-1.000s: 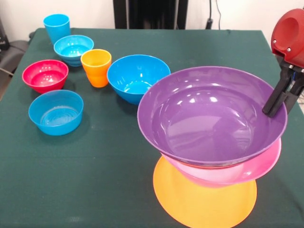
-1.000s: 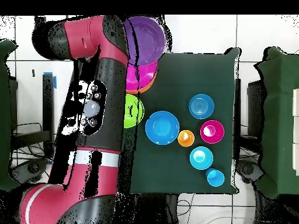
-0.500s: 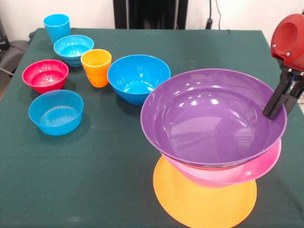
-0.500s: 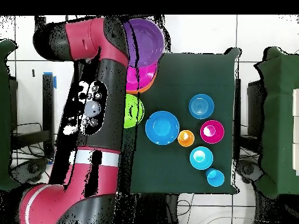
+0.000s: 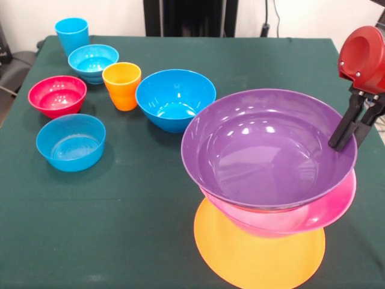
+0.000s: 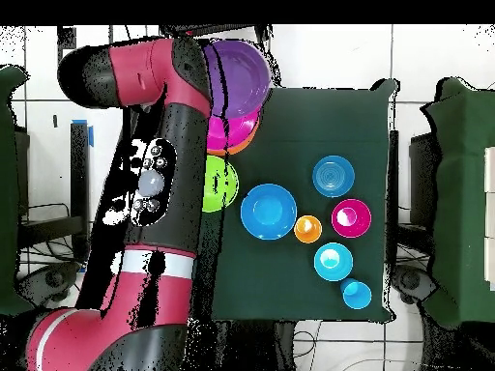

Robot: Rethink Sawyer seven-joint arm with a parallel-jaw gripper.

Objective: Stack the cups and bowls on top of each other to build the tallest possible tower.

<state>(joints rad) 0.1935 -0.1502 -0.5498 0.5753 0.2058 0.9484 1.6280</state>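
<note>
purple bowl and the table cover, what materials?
Purple bowl: looks like glossy plastic, with bright highlight spots on a smooth, thin-rimmed wall. Table cover: likely a dark green cloth, matte with no glare and a faint weave. Neither is certain from looks alone.

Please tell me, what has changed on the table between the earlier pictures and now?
The gripper, gripping the purple bowl by its rim, has lowered it slightly, over the pink bowl. The orange cup, blue cup and the other bowls have not moved.
</note>
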